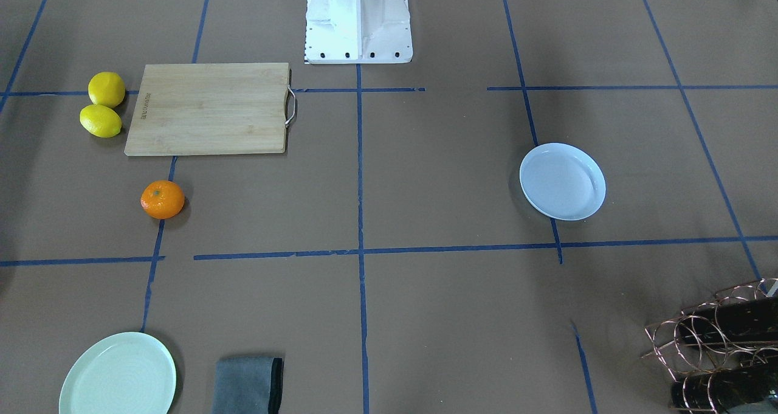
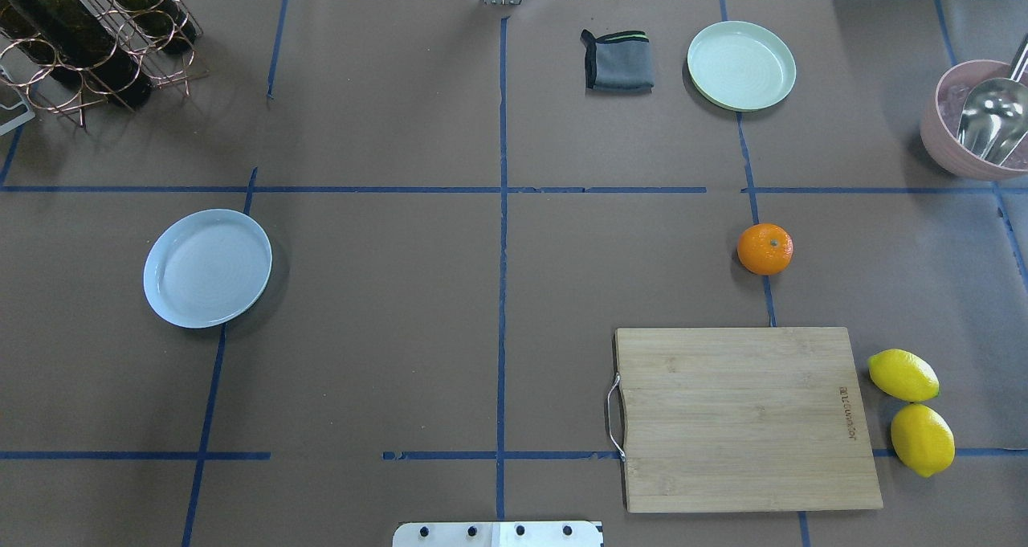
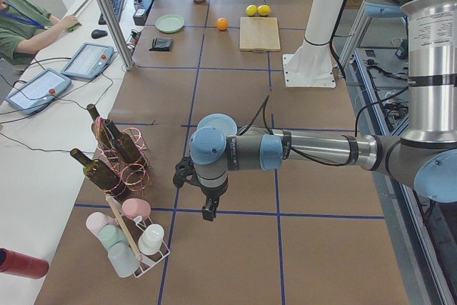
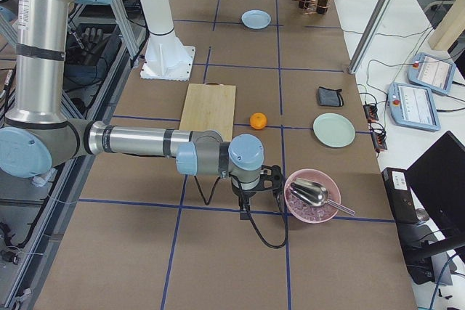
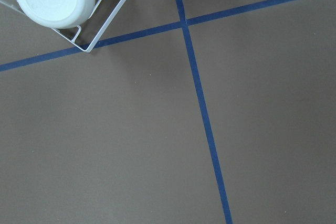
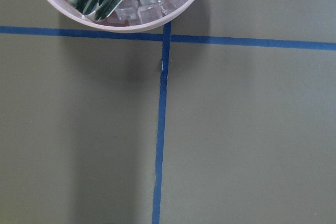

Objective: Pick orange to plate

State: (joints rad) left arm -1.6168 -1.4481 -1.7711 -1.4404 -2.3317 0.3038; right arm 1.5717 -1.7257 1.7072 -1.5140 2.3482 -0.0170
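The orange [image 2: 764,249] lies alone on the brown table on my right side, just beyond the wooden cutting board; it also shows in the front view [image 1: 162,199] and the right side view [image 4: 258,120]. Far from it, on my left side, rests the pale bluish-white plate [image 2: 207,267], with nothing on it [image 1: 562,182]. My left gripper [image 3: 207,212] hangs near the table's left end, beside the bottle rack. My right gripper [image 4: 245,212] hangs near the right end, next to the pink bowl. Both show only in side views, so I cannot tell their state.
A cutting board [image 2: 743,418] with two lemons [image 2: 911,410] beside it lies at my near right. A mint-green plate [image 2: 741,65] and grey cloth [image 2: 618,61] sit at the far edge. Pink bowl of ice with a scoop [image 2: 980,121], wine rack [image 2: 88,41], cup rack [image 3: 132,237].
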